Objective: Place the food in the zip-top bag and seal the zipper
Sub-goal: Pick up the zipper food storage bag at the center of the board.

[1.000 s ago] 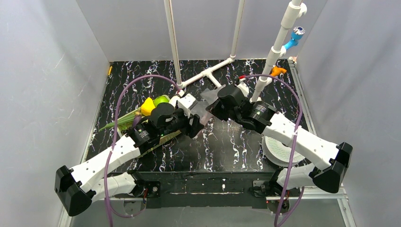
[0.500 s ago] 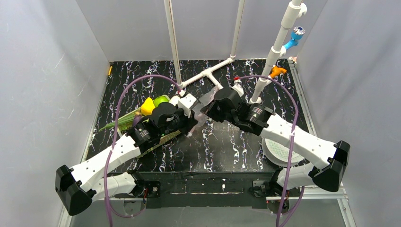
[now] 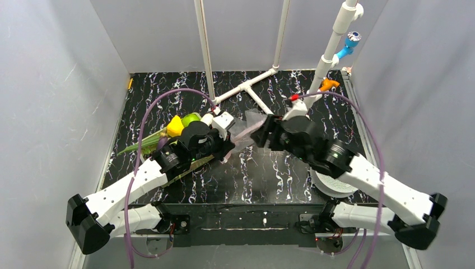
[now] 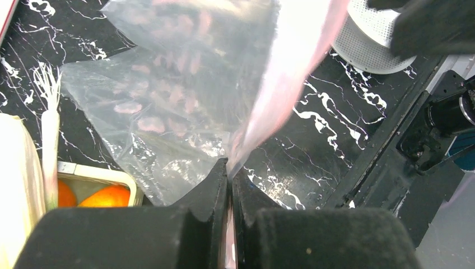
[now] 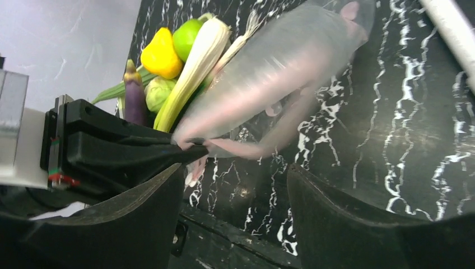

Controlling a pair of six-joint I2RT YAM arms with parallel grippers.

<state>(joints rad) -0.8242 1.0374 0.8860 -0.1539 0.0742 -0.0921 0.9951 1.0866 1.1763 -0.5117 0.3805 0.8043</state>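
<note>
Currently left gripper (image 4: 229, 168) is clamping shut on the zipper (image 4: 291, 73) end of the zip-top bag (image 4: 185, 95), which is trailing slack away from it over the table (image 3: 269, 179). Right gripper (image 5: 236, 168) is moving with fingers wide apart just short of the bag, gripping nothing. Food is lying outside the bag: orange pieces (image 4: 109, 196) in the basket (image 4: 95, 174), with leek (image 5: 193, 73), yellow piece (image 5: 159, 53) and green apple (image 5: 187, 36) piling up beside the left gripper. White perforated disc (image 3: 330, 179) is lying under the right arm, and the pipe frame (image 3: 246, 87) is standing beyond the bag. Versus a second ago: left jaws were open and are now closed. Right was pinching the bag and is now released, its arm swung rightward.
</note>
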